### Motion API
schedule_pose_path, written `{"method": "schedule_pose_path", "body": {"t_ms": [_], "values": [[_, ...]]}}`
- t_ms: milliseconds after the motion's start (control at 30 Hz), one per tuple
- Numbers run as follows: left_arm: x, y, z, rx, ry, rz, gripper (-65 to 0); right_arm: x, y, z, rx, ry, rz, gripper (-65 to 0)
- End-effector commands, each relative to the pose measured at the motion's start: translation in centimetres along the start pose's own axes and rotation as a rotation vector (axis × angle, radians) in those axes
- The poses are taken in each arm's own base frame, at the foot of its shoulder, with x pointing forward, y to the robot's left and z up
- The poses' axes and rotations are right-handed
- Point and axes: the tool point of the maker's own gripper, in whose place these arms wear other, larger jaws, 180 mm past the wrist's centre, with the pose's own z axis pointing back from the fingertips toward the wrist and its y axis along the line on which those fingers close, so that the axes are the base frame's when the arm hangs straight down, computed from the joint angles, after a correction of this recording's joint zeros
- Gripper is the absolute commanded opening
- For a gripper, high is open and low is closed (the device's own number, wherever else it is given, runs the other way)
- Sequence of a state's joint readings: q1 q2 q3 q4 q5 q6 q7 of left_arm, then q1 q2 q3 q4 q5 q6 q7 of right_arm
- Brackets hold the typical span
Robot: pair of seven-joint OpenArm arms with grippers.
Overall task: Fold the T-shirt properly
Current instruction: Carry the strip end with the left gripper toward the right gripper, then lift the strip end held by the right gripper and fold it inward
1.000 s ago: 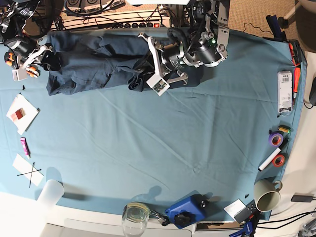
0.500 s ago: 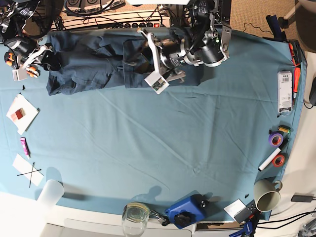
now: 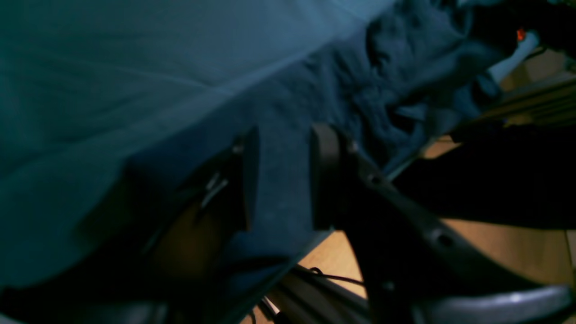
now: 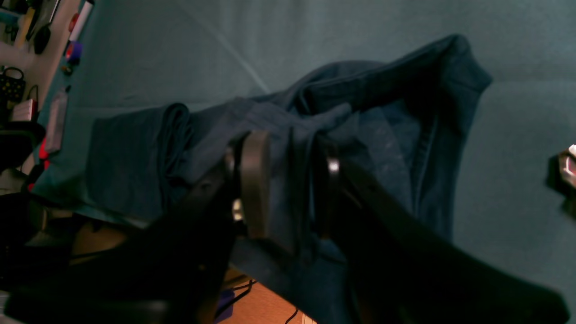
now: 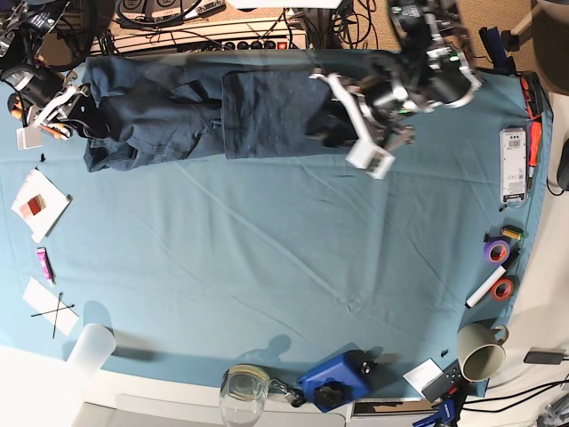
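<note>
Above the T-shirt [image 3: 360,90], left hand [image 3: 281,180] half-open (nothing between).

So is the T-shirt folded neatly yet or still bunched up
Still bunched up. The T-shirt lies rumpled in a long strip along the table's far edge, one flat panel near its middle and creased folds toward the right gripper.
</note>
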State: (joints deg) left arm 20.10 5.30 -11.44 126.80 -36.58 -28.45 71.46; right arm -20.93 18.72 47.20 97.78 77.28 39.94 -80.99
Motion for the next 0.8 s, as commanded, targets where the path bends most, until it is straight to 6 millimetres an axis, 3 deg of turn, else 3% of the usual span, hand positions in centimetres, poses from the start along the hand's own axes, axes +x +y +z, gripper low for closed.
{"method": "schedule_pose_path", "body": {"t_ms": [0,167,267,333,767], "values": [[0.8,-0.1,0.6,-0.009,-0.043,0.005,-47.0,1.6,0.3,0.5,0.011,-0.043,0.030,-48.6],[1.0,1.1,1.5,0.010,-0.076,0.044,-47.0,1.4,0.2,0.5,0.001,-0.035,0.032,-46.9],[1.0,1.1,1.6,0.008,-0.077,0.047,-47.0,1.4,0.1,0.6,0.000,-0.033,0.033,-33.4],[0.8,1.1,1.6,0.007,-0.073,0.051,-47.0,1.3,0.1,0.6,-0.001,-0.031,0.032,-28.8],[0.2,1.0,1.7,0.007,-0.060,0.062,-47.0,-0.9,-3.4,0.7,-0.192,0.112,0.067,-28.8]]}}
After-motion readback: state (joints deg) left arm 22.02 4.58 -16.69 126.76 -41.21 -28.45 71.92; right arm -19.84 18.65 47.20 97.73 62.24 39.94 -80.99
